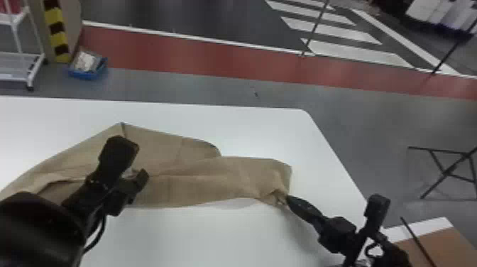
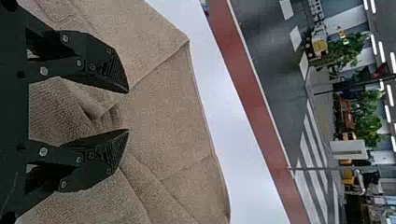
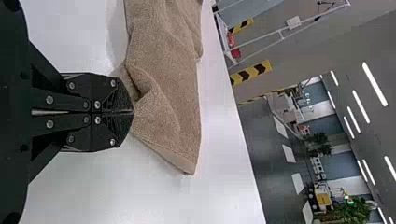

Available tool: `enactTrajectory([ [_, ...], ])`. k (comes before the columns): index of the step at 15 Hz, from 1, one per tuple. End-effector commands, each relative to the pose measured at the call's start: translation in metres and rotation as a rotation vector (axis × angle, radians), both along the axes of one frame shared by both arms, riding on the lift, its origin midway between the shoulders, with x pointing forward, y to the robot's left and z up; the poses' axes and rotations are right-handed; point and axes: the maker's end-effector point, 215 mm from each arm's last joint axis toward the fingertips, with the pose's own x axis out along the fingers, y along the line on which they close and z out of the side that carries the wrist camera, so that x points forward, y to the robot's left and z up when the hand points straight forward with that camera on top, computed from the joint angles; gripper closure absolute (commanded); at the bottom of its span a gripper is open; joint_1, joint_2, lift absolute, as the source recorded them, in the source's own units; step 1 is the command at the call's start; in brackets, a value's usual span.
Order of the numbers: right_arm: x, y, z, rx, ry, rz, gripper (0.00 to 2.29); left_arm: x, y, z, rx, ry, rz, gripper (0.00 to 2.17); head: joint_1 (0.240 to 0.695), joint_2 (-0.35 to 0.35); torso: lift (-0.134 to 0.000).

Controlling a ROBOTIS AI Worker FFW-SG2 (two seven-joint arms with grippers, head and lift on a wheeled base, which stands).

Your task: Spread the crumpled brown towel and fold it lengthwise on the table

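Note:
The brown towel [image 1: 213,181] lies wrinkled and partly folded over across the white table [image 1: 198,234], a long piece reaching right and a wider part at left. My left gripper [image 1: 136,177] is over its left part; in the left wrist view the left gripper [image 2: 128,111] stands open, with the towel [image 2: 163,112] behind the gap between its fingers. At the towel's near right corner is my right gripper [image 1: 288,200]. The right wrist view has the right gripper [image 3: 133,112] shut on a bunched bit of the towel [image 3: 163,93], creases spreading from its tips.
The table's right edge [image 1: 337,156] slants toward the right arm. Beyond the far edge, a blue bin [image 1: 87,71] and a white rack [image 1: 21,67] stand on the floor at left. A brown-topped surface [image 1: 440,245] is at the lower right, below a dark metal frame [image 1: 447,170].

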Motion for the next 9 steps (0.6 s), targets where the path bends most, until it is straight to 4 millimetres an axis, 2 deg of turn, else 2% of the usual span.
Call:
enactTrajectory([
  [1,-0.0007,-0.0017,-0.0005,0.000,0.001,-0.003,1.21,-0.0035,0.0042,-0.0076,0.022,0.032,0.006,0.70,0.695,-0.350,-0.123],
  [9,0.0008,-0.0009,0.0053,0.005,-0.007,-0.001,1.21,0.0046,0.0068,-0.0021,0.027,0.022,0.010,0.70,0.695,-0.350,-0.123],
])
